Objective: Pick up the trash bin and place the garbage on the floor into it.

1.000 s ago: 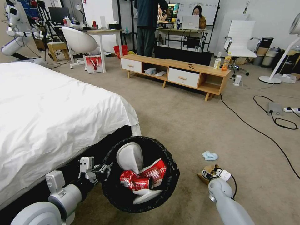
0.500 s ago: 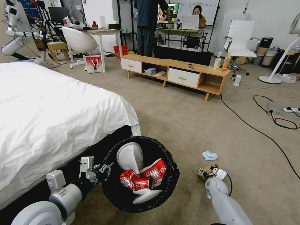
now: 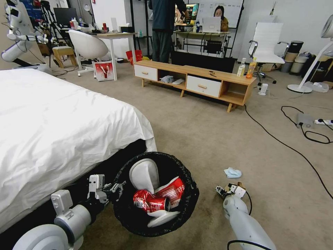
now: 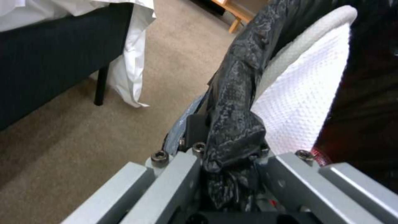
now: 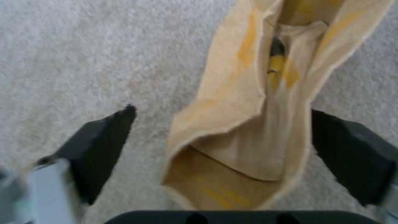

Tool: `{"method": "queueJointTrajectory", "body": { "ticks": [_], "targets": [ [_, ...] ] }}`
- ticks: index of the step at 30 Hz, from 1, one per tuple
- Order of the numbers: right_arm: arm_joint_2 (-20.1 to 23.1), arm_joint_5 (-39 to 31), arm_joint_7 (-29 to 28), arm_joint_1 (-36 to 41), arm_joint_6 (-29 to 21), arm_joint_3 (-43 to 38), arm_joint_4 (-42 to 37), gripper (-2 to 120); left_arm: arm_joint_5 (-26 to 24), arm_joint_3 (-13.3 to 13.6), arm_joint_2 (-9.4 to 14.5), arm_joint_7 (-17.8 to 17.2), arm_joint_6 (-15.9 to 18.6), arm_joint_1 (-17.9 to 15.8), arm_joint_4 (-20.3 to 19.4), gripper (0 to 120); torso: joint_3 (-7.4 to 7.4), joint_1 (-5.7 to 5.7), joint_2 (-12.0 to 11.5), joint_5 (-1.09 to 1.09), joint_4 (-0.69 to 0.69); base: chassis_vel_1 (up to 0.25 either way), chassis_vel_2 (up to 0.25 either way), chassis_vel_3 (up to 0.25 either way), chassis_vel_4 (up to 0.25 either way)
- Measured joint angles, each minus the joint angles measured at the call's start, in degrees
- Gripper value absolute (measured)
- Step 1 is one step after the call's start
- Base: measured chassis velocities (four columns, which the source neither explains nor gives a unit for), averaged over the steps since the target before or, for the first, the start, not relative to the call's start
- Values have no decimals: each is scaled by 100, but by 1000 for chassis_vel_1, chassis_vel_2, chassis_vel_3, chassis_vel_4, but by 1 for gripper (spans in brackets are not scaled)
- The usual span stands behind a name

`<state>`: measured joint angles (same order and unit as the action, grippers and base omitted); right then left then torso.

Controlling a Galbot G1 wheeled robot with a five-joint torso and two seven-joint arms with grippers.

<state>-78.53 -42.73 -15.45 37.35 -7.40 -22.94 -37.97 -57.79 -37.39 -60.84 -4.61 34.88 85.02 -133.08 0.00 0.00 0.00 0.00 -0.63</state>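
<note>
The trash bin (image 3: 187, 208), lined with a black bag, hangs just off the floor beside the bed corner. Inside it lie white lid flaps (image 3: 144, 175), a crushed red can (image 3: 150, 202) and a red-and-white carton (image 3: 172, 190). My left gripper (image 3: 111, 189) is shut on the bin's bagged rim (image 4: 234, 137), with a white flap (image 4: 307, 102) just behind it. My right gripper (image 3: 228, 190) is low over the brown paper bag (image 3: 240, 184) on the carpet. It is open, and the bag (image 5: 248, 124) lies between its black fingers (image 5: 99, 146). A light-blue face mask (image 3: 232, 172) lies just beyond.
The white-sheeted bed (image 3: 52, 132) fills the left side. A low wooden cabinet (image 3: 194, 81) stands ahead, with upright bottles (image 3: 251, 69) on its right end. Black cables (image 3: 284, 144) and a power strip (image 3: 324, 122) cross the carpet on the right.
My right arm has shifted a little left, toward the bin, with its gripper settling over the paper bag. The bin and left gripper have stayed put.
</note>
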Motion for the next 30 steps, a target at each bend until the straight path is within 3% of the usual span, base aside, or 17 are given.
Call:
{"method": "queueJointTrajectory", "body": {
  "ticks": [7,20,24,26,30],
  "targets": [
    [72,150,74,60,127,-23,59,74,18,6,-16,16,-4,21,0,2,0,0,0,0,0,0,0,0,0],
    [155,251,105,187,242,-51,-50,22,39,-12,-10,21,-5,45,-35,2,0,0,0,0,0,0,0,0,0],
    [156,268,103,198,261,-54,-58,13,37,-13,-10,21,-7,46,-43,2,0,0,0,0,0,0,0,0,0],
    [157,293,103,211,283,-60,-69,2,37,-13,-14,19,-8,46,-44,2,0,0,0,0,0,0,0,0,0],
    [160,307,102,238,305,-71,-97,0,37,-13,-14,18,-10,49,-45,2,0,0,0,0,0,0,0,0,0]
  ]
}}
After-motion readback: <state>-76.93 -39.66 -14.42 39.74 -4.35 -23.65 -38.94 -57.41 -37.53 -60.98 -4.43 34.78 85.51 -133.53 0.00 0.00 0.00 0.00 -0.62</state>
